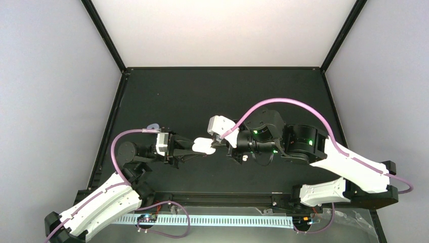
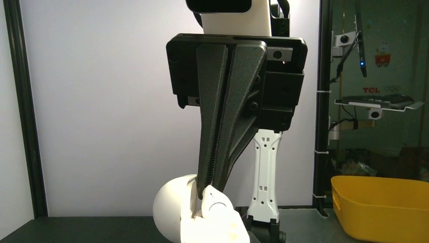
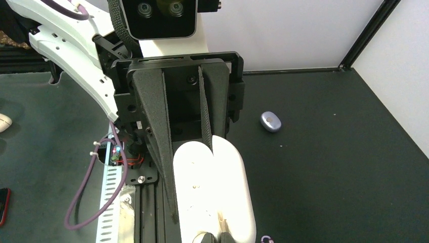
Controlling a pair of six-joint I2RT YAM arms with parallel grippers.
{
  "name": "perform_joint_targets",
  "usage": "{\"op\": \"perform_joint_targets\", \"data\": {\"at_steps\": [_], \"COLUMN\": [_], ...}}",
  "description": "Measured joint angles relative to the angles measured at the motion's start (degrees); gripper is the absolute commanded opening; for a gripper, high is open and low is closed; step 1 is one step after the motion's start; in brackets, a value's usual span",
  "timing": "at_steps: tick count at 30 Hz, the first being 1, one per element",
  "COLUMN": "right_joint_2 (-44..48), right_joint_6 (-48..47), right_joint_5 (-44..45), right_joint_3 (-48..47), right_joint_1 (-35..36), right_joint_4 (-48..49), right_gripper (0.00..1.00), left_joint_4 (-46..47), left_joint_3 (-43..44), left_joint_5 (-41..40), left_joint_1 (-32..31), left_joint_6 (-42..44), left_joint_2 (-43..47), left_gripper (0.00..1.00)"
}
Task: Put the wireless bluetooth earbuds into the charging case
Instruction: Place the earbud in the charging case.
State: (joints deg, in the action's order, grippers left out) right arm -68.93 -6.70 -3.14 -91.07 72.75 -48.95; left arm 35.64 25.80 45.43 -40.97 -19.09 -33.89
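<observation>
The charging case [image 1: 204, 146] is open and held off the table at the middle. My right gripper [image 1: 215, 144] is shut on it. In the right wrist view one finger [image 3: 205, 116] goes between the two white halves [image 3: 230, 192] and the other runs along the outside, so the gripper [image 3: 192, 179] clamps one half. My left gripper [image 1: 194, 148] meets the case from the left. In the left wrist view the gripper [image 2: 206, 191] is shut on a white earbud [image 2: 218, 205], which sits at the case body [image 2: 212, 230] beside the raised lid [image 2: 169, 207]. I cannot make out the second earbud for sure.
A small lavender-grey oval thing [image 3: 271, 121] lies on the black table, also in the top view [image 1: 153, 126]. A small white rounded thing [image 3: 2, 121] shows at the left edge of the right wrist view. A yellow bin [image 2: 379, 202] stands beyond the table.
</observation>
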Motion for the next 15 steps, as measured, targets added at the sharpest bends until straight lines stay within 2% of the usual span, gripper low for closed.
{"op": "perform_joint_targets", "data": {"at_steps": [15], "right_joint_2": [1.16], "right_joint_6": [-0.94], "right_joint_5": [1.79], "right_joint_3": [-0.57], "right_joint_1": [-0.09], "right_joint_4": [-0.57], "right_gripper": [0.01], "left_joint_4": [-3.21], "left_joint_3": [0.55], "left_joint_5": [-1.27], "left_joint_1": [-0.37], "left_joint_6": [1.20], "left_joint_2": [-0.42], "left_gripper": [0.02]}}
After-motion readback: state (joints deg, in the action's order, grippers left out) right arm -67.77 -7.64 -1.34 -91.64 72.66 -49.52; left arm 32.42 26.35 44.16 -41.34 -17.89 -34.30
